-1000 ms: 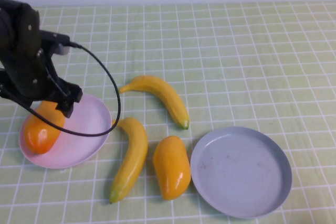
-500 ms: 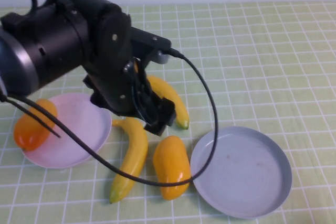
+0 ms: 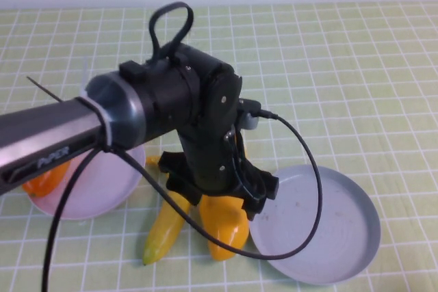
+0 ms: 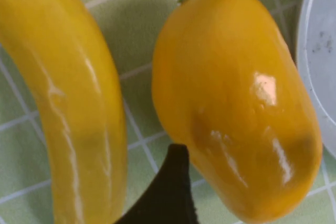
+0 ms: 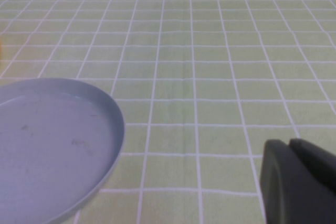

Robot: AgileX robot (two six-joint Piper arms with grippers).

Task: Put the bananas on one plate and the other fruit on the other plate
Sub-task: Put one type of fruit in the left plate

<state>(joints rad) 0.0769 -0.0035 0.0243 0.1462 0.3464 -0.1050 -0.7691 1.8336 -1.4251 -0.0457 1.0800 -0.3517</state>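
My left arm [image 3: 198,128] reaches across from the left, and its wrist hangs over the fruit in the middle of the table. My left gripper [image 4: 265,182] is open around the near end of an orange-yellow mango [image 4: 231,103] [image 3: 226,230]. One finger [image 4: 168,192] sits between that mango and a banana [image 4: 68,103] [image 3: 164,227]. The arm hides the second banana. A redder mango [image 3: 44,177] lies on the pink plate [image 3: 102,186]. The grey-blue plate [image 3: 321,227] [image 5: 52,140] is bare. My right gripper [image 5: 287,148], seen only in its wrist view, is shut and low beside the grey-blue plate.
A green checked cloth [image 3: 342,66] covers the whole table. The left arm's black cable [image 3: 301,189] loops over the rim of the grey-blue plate. The far right of the table holds nothing but cloth.
The left arm has swung from the pink plate to the right and now hangs over the mango beside the grey-blue plate. The redder mango has stayed on the pink plate.
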